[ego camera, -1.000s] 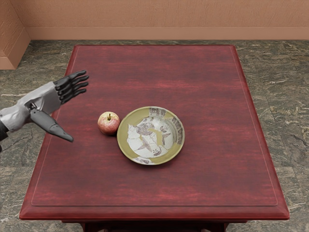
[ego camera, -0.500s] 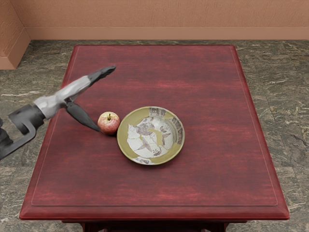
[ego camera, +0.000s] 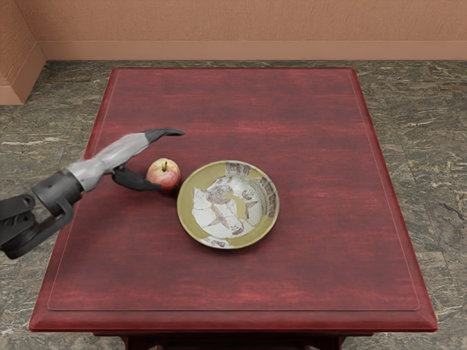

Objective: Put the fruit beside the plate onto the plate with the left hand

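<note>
Dark red wooden table (ego camera: 306,117) on a stone-tile floor (ego camera: 423,109), tan wall (ego camera: 255,22) behind; the table's underside is cut off at the frame bottom.

Apple (ego camera: 165,173) — red-yellow, stem up — sits on the tabletop just beside the left rim of the plate (ego camera: 184,208), not on it; whether the two touch is unclear. Plate is olive-rimmed, its centre pattern too small to read.

Left hand (ego camera: 120,154) brackets the apple: fingers (ego camera: 162,133) bent forward at the knuckles above it, not curled round, thumb (ego camera: 135,180) at its lower left side — hiding that edge. Hand unclenched, nothing gripped. Forearm runs off the left edge.
</note>
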`<state>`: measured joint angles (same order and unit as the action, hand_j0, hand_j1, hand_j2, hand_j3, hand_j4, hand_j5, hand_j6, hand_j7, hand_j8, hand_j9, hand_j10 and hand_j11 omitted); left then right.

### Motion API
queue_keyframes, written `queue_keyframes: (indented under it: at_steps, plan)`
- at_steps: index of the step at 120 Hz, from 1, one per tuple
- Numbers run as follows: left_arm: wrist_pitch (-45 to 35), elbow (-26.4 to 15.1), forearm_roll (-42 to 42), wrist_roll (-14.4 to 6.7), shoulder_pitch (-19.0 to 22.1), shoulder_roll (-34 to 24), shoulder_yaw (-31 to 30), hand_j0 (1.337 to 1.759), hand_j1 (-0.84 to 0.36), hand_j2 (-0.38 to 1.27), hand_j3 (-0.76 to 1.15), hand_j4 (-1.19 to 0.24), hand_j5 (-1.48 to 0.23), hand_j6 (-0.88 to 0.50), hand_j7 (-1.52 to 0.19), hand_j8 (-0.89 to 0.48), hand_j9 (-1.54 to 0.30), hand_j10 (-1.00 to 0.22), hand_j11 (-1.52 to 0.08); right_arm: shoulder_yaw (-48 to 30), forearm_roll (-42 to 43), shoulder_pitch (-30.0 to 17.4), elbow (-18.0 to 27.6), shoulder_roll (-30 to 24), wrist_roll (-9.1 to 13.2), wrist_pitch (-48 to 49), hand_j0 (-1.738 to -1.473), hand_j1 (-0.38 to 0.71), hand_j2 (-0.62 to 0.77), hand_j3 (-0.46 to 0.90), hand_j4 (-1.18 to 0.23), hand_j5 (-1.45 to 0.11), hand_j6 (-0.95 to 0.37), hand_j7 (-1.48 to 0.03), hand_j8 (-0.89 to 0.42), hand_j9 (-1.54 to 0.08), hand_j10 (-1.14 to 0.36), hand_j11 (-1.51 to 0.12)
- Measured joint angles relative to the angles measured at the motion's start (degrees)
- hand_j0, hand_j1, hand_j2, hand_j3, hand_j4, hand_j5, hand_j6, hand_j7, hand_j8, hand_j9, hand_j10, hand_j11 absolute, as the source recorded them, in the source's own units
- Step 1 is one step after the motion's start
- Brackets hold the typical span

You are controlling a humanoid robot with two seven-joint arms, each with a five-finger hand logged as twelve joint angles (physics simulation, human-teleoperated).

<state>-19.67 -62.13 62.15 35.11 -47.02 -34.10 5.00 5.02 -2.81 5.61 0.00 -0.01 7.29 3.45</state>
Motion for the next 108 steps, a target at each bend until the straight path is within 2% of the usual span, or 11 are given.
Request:
queue_keyframes:
  at_steps: [24, 53, 78, 108]
  plan:
    - [-1.71, 1.19, 0.08, -0.09, -0.47, -0.09, -3.67, 1.658, 0.02, -0.01, 0.00, -0.25, -0.32, -0.25, -0.32, -0.25, -0.32, -0.25, -0.33, -0.03, 0.00, 0.08, 0.00, 0.00, 0.00, -0.02, -1.658, -0.35, 0.00, 0.00, 0.00, 0.00, 0.01, 0.00, 0.00, 0.00, 0.00, 0.00]
    - [-3.18, 2.06, -0.46, -0.12, -2.20, 2.27, -4.13, 1.658, -0.04, 0.08, 0.00, -0.33, -0.42, -0.33, -0.42, -0.33, -0.42, -0.32, -0.42, -0.05, 0.00, 0.12, 0.00, 0.00, 0.00, -0.02, -1.658, -0.35, 0.00, 0.00, 0.00, 0.00, 0.01, 0.00, 0.00, 0.00, 0.00, 0.00]
    - [-3.36, 5.90, -0.51, -0.07, -2.20, 4.71, -4.38, 1.658, -0.09, 0.04, 0.00, -0.35, -0.46, -0.35, -0.46, -0.35, -0.46, -0.35, -0.46, -0.08, 0.00, 0.21, 0.00, 0.00, 0.00, -0.02, -1.658, -0.35, 0.00, 0.00, 0.00, 0.00, 0.01, 0.00, 0.00, 0.00, 0.00, 0.00]
    - [-3.41, 7.94, -0.17, -0.11, -2.32, 5.71, -5.10, 1.658, -0.10, 0.07, 0.00, -0.37, -0.48, -0.37, -0.48, -0.37, -0.48, -0.37, -0.48, -0.09, 0.00, 0.27, 0.00, 0.00, 0.00, -0.02, -1.658, -0.35, 0.00, 0.00, 0.00, 0.00, 0.01, 0.00, 0.00, 0.00, 0.00, 0.00]
